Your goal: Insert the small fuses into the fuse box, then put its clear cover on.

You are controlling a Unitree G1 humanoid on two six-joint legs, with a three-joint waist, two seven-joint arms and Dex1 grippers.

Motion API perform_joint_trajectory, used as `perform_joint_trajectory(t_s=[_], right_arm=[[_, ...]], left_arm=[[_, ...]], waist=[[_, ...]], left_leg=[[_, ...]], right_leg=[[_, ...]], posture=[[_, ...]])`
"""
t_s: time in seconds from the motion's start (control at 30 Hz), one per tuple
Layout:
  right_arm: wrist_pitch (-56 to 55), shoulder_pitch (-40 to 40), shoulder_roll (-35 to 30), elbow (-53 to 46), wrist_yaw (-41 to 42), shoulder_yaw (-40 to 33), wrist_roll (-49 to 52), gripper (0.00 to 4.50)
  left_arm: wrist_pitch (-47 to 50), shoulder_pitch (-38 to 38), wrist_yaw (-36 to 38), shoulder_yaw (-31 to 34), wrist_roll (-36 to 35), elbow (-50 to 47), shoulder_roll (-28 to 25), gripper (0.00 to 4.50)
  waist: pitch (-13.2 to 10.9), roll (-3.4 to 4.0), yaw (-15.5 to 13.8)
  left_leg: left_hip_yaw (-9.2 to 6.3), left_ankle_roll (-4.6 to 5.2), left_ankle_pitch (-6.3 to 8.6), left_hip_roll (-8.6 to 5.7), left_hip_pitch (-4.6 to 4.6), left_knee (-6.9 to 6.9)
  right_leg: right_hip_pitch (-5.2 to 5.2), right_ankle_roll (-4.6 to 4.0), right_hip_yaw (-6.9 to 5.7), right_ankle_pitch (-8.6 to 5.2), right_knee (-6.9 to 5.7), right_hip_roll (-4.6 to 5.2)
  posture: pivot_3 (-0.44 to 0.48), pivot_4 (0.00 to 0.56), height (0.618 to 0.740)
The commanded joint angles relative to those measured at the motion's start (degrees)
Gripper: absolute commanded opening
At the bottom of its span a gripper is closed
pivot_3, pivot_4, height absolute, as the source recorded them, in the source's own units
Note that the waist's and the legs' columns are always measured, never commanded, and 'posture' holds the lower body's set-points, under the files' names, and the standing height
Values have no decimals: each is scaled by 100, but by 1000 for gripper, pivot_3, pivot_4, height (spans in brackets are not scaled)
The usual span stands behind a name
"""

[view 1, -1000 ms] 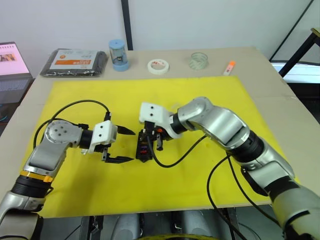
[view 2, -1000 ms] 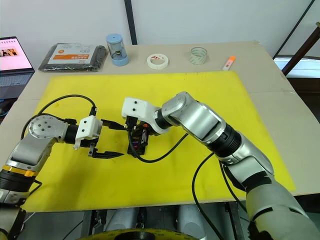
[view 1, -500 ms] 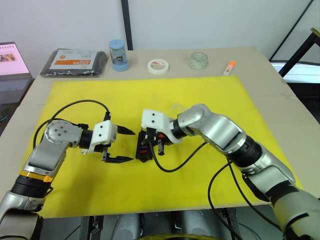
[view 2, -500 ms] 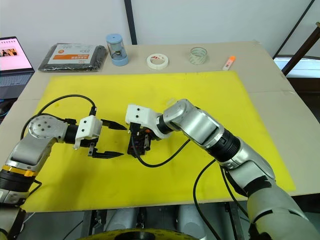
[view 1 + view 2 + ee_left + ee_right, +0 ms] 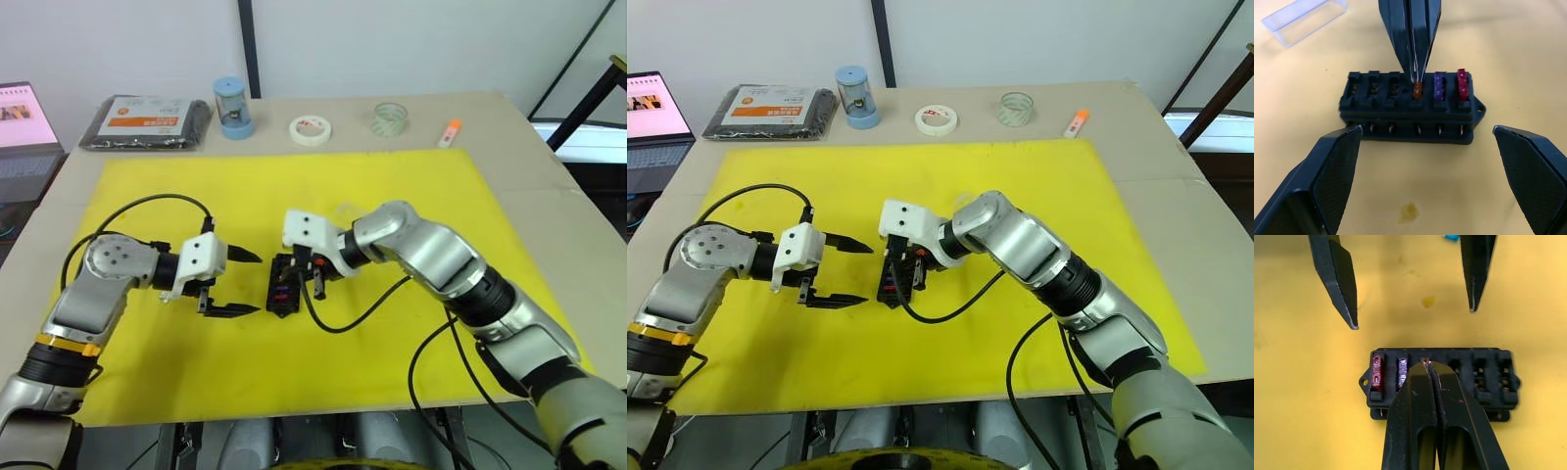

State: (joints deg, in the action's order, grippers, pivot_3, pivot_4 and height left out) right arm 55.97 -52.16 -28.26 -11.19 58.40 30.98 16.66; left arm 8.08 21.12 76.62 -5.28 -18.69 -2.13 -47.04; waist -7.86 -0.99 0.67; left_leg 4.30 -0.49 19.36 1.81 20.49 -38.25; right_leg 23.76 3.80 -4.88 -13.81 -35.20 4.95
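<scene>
The black fuse box (image 5: 282, 298) lies on the yellow mat (image 5: 411, 186). A red fuse (image 5: 1463, 85) and a purple fuse (image 5: 1440, 83) sit in its first two slots. My right gripper (image 5: 1418, 82) points down at the third slot, shut on a tan fuse (image 5: 1418, 90) that stands in that slot. The other three slots are empty. My left gripper (image 5: 257, 284) is open just left of the box, one finger to each side of it, touching nothing. The clear cover (image 5: 1303, 19) lies on the mat beyond the box. A teal fuse (image 5: 1451, 237) lies loose near the left gripper.
Along the table's far edge stand a black packet with an orange label (image 5: 147, 122), a blue cylinder (image 5: 233, 108), a white tape roll (image 5: 310, 129), a clear tape roll (image 5: 390, 118) and an orange marker (image 5: 450, 131). A laptop (image 5: 24, 117) is at far left.
My right wrist has shifted slightly to the right above the fuse box, its fingers staying on the box. The left gripper has not moved.
</scene>
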Motion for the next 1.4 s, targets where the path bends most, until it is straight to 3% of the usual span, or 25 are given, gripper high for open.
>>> perform_joint_trajectory(t_s=[0.03, 0.17, 0.27, 0.33, 0.37, 0.4, 0.63, 0.67, 0.9, 1.1, 1.23, 1.4], right_arm=[[-184, -105, -132, -455, 106, -765, 331, 50], [-586, 147, -863, -750, 494, -1156, 406, 50], [-913, 396, -1337, -730, 690, -1409, 436, 625], [-1050, 597, -1696, -655, 889, -1726, 560, 1269], [-1164, 714, -1909, -561, 1000, -1883, 573, 1808], [-1267, 822, -2075, -474, 1066, -2006, 565, 1930], [-2265, 1863, -3351, 568, 1478, -2652, 186, 4365], [-2357, 1987, -3471, 718, 1475, -2746, 133, 4480], [-2787, 2398, -3872, 1362, 1543, -3051, -40, 4480], [-2656, 2210, -3738, 1143, 1462, -3075, 73, 4480], [-2300, 1633, -3201, 585, 1382, -2840, 349, 4480], [-1671, 717, -2175, -195, 1295, -2310, 765, 4480]], left_arm=[[411, 124, 0, 428, -380, -263, -227, 4500], [1205, 69, 131, 950, -796, -338, -821, 4500], [1584, -99, 157, 1336, -989, -278, -1207, 4500], [1671, -420, 233, 1625, -945, -145, -1536, 4500], [1656, -603, 273, 1801, -894, -12, -1687, 4500], [1630, -735, 274, 1957, -865, 113, -1774, 4500], [1157, -1601, 299, 2992, -583, 1471, -2170, 4500], [1067, -1685, 298, 3096, -528, 1716, -2200, 4500], [715, -1769, 392, 3202, -408, 2544, -2275, 4500], [802, -1534, 402, 3011, -504, 2449, -2164, 4500], [858, -1237, 455, 2627, -487, 2301, -1927, 4500], [1589, -748, 885, 2067, -648, 2506, -1700, 4500]], waist=[[0, 0, 3], [-1, -1, 7], [-3, 1, 8], [-6, 5, 10], [-6, 6, 10], [-8, 8, 11], [-9, 8, 1], [-9, 8, 3], [-9, 8, 7], [-9, 8, 6], [-9, 10, 19], [-7, 7, 18]], left_leg=[[-4, 0, 0, 0, 0, 1], [-8, 3, 2, 1, -3, 3], [-8, 26, 15, 2, -4, 4], [-5, 26, 15, 1, -6, 4], [-4, 26, 15, 1, -7, 5], [-1, 25, 15, 1, -10, 5], [12, 35, 21, 2, -9, 7], [12, 35, 21, 2, -10, 7], [21, 27, 17, 5, -9, 8], [21, 14, 10, 5, -5, 8], [22, 11, 8, 5, -9, 8], [23, -1, 1, 2, -1, 9]], right_leg=[[0, 0, 0, 0, 1, 1], [0, 0, 0, 0, 1, -1], [-1, 0, 1, 0, 5, 1], [0, 0, 1, 0, 6, 5], [-1, 1, 1, 0, 6, 4], [-1, 1, 1, 0, 6, 5], [6, 0, 1, -1, 16, 11], [7, 0, 2, -2, 15, 11], [19, 0, 3, -2, 10, 12], [23, 0, 5, -2, 9, 13], [22, 0, 7, -1, 6, 13], [28, -1, 6, 0, -6, 0]], posture=[[0, 150, 740], [0, 150, 740], [0, 150, 740], [0, 150, 740], [0, 150, 740], [0, 150, 740], [0, 150, 740], [0, 150, 740], [0, 150, 740], [0, 150, 740], [0, 150, 740], [0, 150, 740]])
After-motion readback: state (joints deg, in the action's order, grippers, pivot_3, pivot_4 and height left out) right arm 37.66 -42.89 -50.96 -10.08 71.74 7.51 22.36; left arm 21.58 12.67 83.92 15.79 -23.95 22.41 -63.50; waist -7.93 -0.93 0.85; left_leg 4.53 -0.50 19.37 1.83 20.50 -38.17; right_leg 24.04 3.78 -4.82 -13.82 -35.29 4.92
